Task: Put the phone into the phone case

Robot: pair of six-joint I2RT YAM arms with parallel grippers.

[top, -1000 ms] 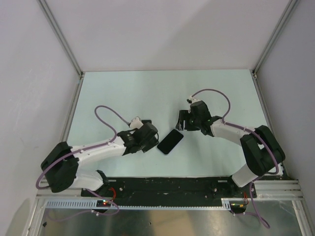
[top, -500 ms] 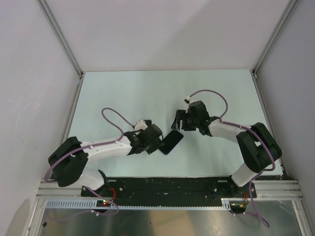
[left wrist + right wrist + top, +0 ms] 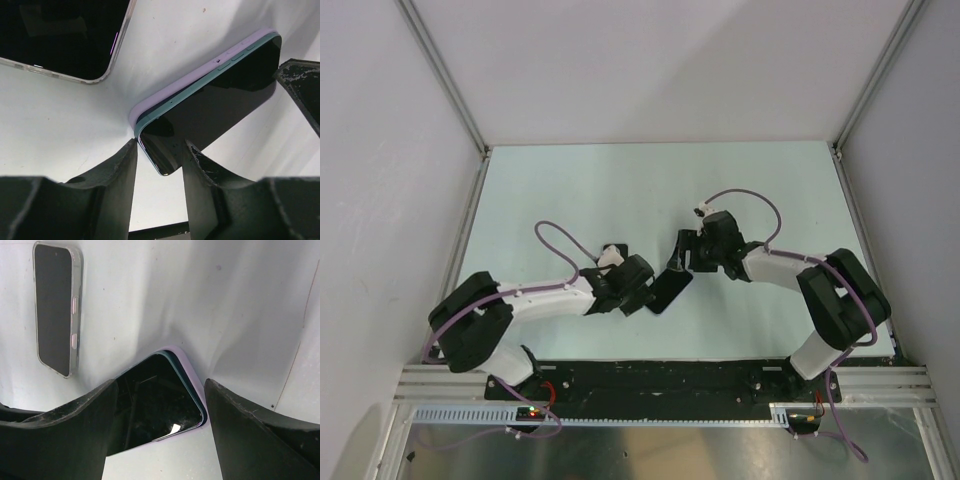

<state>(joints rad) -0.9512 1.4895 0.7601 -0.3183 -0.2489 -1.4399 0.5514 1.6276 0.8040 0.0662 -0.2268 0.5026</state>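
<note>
The phone [image 3: 670, 288] lies screen up on the table between my two grippers. It has black glass and a teal edge band, and is partly in the lavender phone case. My left gripper [image 3: 160, 145] is partly open, its fingers either side of the phone's near corner and touching it; in the top view it [image 3: 645, 296] is at the phone's left end. My right gripper [image 3: 160, 382] is wide open around the opposite corner of the phone [image 3: 155, 405]; in the top view it [image 3: 680, 262] is at the phone's upper right. Another phone, dark with a clear rim, lies flat nearby [image 3: 60, 35]. I cannot make it out in the top view.
The pale table [image 3: 620, 190] is enclosed by grey walls and metal corner posts [image 3: 445, 80]. A black rail [image 3: 660, 375] runs along the near edge by the arm bases. Purple cables [image 3: 555, 240] loop above both wrists.
My left arm has reached right until its fingers meet the phone's corner. My right gripper has shifted slightly down and left over the phone's other end. The phone has barely moved.
</note>
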